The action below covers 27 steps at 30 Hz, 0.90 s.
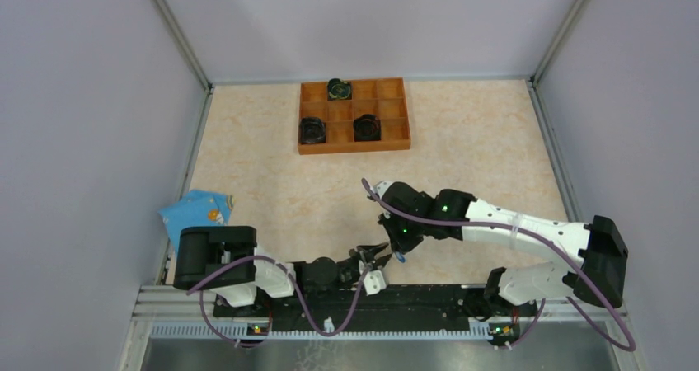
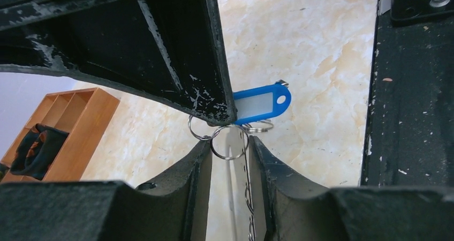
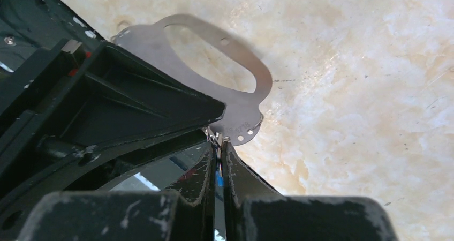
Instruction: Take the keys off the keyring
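Left pincer (image 2: 230,143) opens around keyring (image 3: 238,110) rim; right pincer (image 3: 219,144) pinches keys (image 2: 262,103)

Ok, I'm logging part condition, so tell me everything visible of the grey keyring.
The keyring is a flat, grey metal oval loop with a large oval opening and small holes along its rim. It casts a shadow on the beige table. The right gripper pinches small silver rings at its near tab.
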Each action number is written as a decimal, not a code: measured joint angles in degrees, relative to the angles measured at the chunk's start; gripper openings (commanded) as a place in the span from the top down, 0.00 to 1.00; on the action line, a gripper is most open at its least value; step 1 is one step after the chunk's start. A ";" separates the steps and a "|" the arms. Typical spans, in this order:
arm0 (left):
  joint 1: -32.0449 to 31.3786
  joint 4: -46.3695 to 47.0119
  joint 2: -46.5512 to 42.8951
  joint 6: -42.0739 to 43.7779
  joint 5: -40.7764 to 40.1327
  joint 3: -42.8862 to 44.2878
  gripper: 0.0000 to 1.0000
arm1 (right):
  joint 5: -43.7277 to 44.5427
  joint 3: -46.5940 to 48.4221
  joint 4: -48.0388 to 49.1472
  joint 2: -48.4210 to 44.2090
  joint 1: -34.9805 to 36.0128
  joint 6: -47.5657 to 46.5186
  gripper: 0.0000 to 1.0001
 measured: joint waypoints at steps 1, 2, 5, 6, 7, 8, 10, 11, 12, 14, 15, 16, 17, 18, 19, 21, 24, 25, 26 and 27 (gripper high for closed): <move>0.00 -0.26 -0.33 -0.17 0.04 0.00 0.61 | 0.17 0.00 0.07 0.00 0.00 -0.42 1.00; -0.02 -0.39 -0.61 -0.55 0.15 -0.07 0.59 | 0.46 0.00 0.09 0.00 0.00 -0.76 1.00; -0.26 -0.57 -1.33 -2.12 0.07 -0.42 0.55 | 0.52 0.00 0.15 0.00 0.00 -1.53 1.00; -0.33 -0.57 -1.44 -2.78 -0.09 -0.52 0.54 | 0.42 0.00 0.22 0.00 0.04 -1.66 1.00; -0.37 -0.52 -1.49 -3.43 -0.31 -0.66 0.53 | 0.39 0.00 0.22 0.00 0.07 -1.70 1.00; -0.39 -0.57 -1.53 -4.35 -0.59 -0.85 0.53 | 0.33 0.00 0.24 0.00 0.17 -1.70 1.00; -0.39 -0.61 -1.55 -5.66 -1.44 -1.20 0.52 | 0.20 0.00 0.22 0.00 0.28 -1.68 1.00; -0.37 -0.61 -1.55 -6.34 -2.03 -1.38 0.52 | -0.02 0.00 0.24 0.00 0.31 -1.66 1.00; -0.39 -0.63 -1.55 -7.08 -2.54 -1.49 0.52 | -0.31 0.00 0.26 0.00 0.31 -1.64 1.00; -0.39 -0.68 -1.75 -8.52 -3.37 -1.77 0.52 | -1.18 0.00 0.24 0.00 0.31 -1.44 1.00; -0.39 -0.74 -2.01 -9.07 -3.58 -1.92 0.52 | -1.53 0.00 0.24 0.00 0.31 -1.36 1.00; -0.39 -0.79 -2.43 -9.66 -3.74 -2.16 0.52 | -1.79 0.00 0.24 0.00 0.31 -1.18 1.00; -0.39 -0.83 -2.95 -10.23 -3.93 -2.43 0.53 | -2.05 0.00 0.24 0.00 0.33 -0.85 1.00; -0.42 -1.01 -3.56 -10.67 -4.07 -2.69 0.53 | -2.23 -0.02 0.26 0.00 0.33 -0.28 1.00; -0.44 -1.09 -4.28 -11.04 -4.13 -2.95 0.55 | -2.29 -0.09 0.35 0.00 0.35 0.42 1.00; -0.48 -2.03 -6.19 -11.93 -3.98 -3.28 0.56 | -2.49 -0.72 1.03 -0.04 0.37 2.16 1.00; -0.59 -4.39 -9.99 -12.98 -2.82 -3.28 0.58 | -3.15 -1.84 1.88 -0.20 0.37 5.09 1.00; -0.66 -4.46 -10.19 -13.07 -2.78 -3.28 0.59 | -3.43 -2.01 2.03 -0.26 0.37 6.25 1.00; -0.72 -4.83 -10.91 -13.18 -2.54 -3.30 0.59 | -3.63 -2.16 2.43 -0.33 0.37 7.39 1.00; -0.81 -5.22 -11.41 -13.27 -2.40 -3.37 0.61 | -3.67 -2.21 2.58 -0.37 0.37 8.33 1.00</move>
